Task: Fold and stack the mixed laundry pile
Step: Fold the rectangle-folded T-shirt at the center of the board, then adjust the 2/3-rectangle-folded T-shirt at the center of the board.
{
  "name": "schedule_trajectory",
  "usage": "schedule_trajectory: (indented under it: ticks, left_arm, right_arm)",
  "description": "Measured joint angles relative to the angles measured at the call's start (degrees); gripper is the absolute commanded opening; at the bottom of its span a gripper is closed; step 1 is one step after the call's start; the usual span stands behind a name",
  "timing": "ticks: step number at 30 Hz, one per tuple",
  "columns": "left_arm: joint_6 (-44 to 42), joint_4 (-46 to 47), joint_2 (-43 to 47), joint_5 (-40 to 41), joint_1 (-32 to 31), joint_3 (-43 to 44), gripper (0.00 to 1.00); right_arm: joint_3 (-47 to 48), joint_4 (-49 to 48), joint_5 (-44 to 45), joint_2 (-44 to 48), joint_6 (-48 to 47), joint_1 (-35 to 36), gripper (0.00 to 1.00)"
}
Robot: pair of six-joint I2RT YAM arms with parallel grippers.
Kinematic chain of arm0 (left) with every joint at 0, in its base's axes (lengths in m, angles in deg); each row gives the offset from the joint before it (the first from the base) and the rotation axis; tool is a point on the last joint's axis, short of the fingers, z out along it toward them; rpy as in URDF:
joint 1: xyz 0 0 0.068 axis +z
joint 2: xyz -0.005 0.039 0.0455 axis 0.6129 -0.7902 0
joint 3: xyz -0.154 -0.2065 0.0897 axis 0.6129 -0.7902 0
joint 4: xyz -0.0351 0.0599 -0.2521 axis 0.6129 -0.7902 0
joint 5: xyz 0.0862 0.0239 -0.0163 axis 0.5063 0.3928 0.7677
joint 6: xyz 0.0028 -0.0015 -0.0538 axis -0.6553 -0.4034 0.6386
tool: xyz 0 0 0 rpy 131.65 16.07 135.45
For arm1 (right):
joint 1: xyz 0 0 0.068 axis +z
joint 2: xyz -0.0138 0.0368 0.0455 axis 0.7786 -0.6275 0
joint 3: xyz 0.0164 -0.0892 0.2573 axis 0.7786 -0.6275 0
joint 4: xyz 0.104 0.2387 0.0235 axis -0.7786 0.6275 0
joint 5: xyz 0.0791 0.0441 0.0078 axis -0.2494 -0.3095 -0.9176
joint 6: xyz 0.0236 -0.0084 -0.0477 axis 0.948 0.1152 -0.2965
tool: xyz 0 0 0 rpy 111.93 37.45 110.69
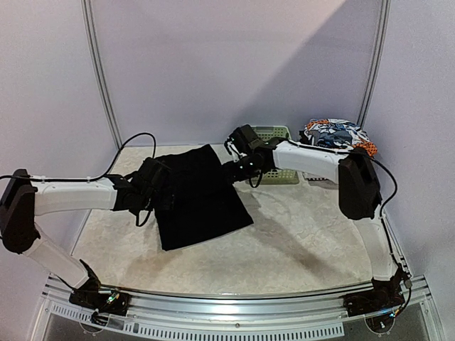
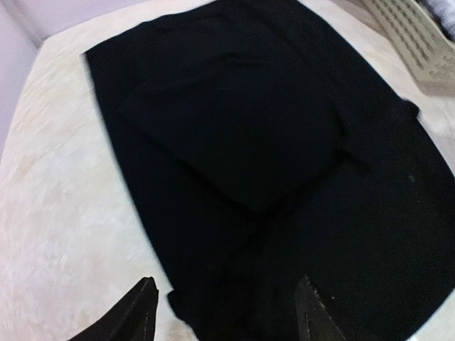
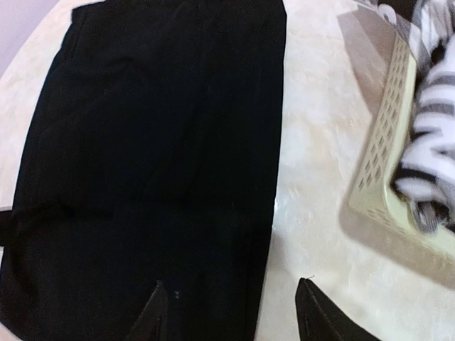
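A large plain black cloth (image 1: 202, 195) lies folded flat on the table, left of centre. My left gripper (image 1: 168, 190) hovers at its left edge. In the left wrist view it (image 2: 226, 312) is open over the cloth (image 2: 270, 142), gripping nothing. My right gripper (image 1: 233, 170) is at the cloth's far right edge. In the right wrist view it (image 3: 231, 312) straddles the edge of the cloth (image 3: 156, 156), open and empty. A black-and-white garment (image 3: 437, 121) lies in the basket. Orange-blue-white printed pieces (image 1: 334, 133) sit heaped at the back right.
The pale green slotted basket (image 1: 279, 133) stands at the back behind the right arm, seen close as the basket (image 3: 387, 142) in the right wrist view and as the basket (image 2: 419, 42) in the left. The marbled tabletop (image 1: 298, 234) stretches to the front rail.
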Motion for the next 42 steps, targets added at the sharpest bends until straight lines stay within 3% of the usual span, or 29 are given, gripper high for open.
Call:
schedule_trajectory:
  ticks: [4, 8, 10, 13, 25, 42]
  left_arm:
    - [-3.87, 2.36, -2.1, -6.45, -1.64, 0.07, 0.48]
    - [-5.64, 4.04, -7.61, -11.54, -3.19, 1.88, 0.38]
    - [-6.29, 4.81, -10.71, -13.84, -4.11, 3.5, 0.34]
    - [-6.38, 5.99, -14.45, -16.37, -4.92, 5.88, 0.31]
    - [-6.54, 7.3, -24.92, -17.97, -5.09, 12.33, 0.28]
    - [-8.37, 4.74, -28.72, -12.87, -4.48, 16.9, 0.27]
  right_arm:
    - [-13.35, -4.09, -3.63, 8.87, 1.11, 0.24, 0.45]
    - [-24.65, -9.6, -7.87, 15.74, 2.6, 1.51, 0.23]
    - [-28.33, -12.26, -9.66, 17.51, 3.08, 2.43, 0.12]
    - [-32.63, -16.17, -12.57, 18.47, 4.31, 3.58, 0.05]
    - [-35.89, -21.05, -15.1, 16.04, 5.09, 4.04, 0.0]
    - [-38.36, -21.16, -13.73, 12.72, 4.02, 4.04, 0.0]
